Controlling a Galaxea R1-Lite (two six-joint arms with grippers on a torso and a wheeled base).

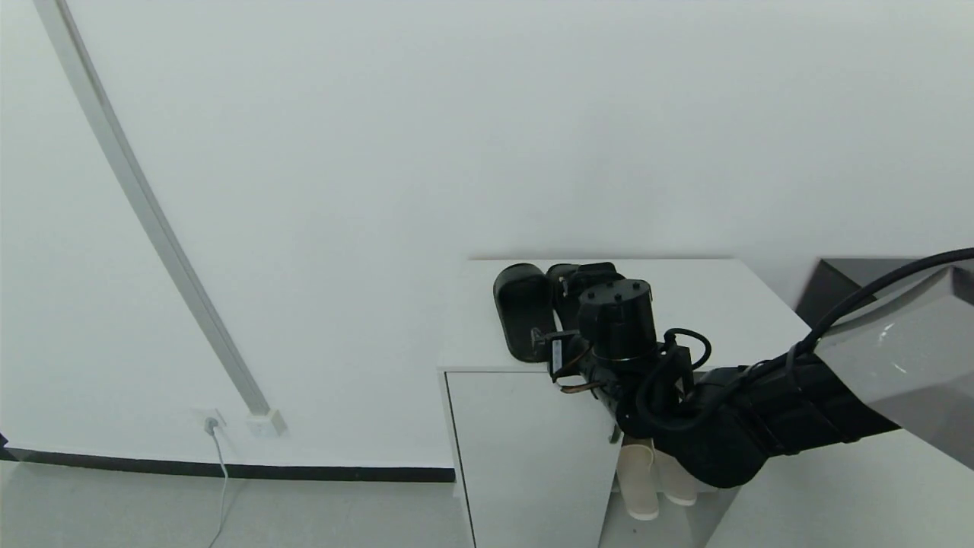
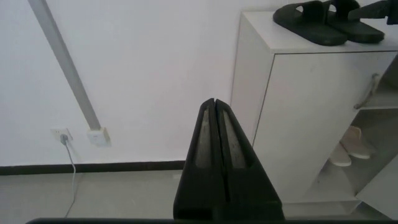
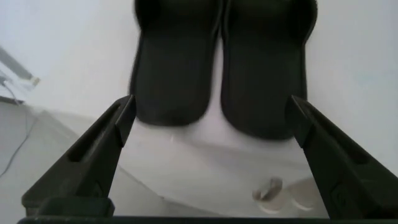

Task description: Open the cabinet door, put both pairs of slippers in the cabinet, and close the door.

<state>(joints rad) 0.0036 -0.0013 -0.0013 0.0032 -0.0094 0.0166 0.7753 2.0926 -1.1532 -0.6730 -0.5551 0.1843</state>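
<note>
- Step in hand: pickup of the second pair. The pair of white foam slippers already lies on a lower shelf of the open compartment, at 6 o'clock from my right wrist in the head view.
- Task item: the pair of black moulded rubber slippers lies side by side on top of the white laminate cabinet, near its front edge, at 4 o'clock from the centre of the head view.
- Right gripper: jaws spread wide, nothing held. It hovers at the front edge with the pair at its 12 o'clock; the spread looks enough to span both slippers.
- Left gripper: fingers pressed together, empty, parked well apart from the cabinet, which lies at its 3 o'clock.
- Next move calls for: advance over the pair, then close so both slippers pinch together (a grip on one alone would strand the other).
- Then: lift clear, lower to the shelf, release, close the door.
</note>
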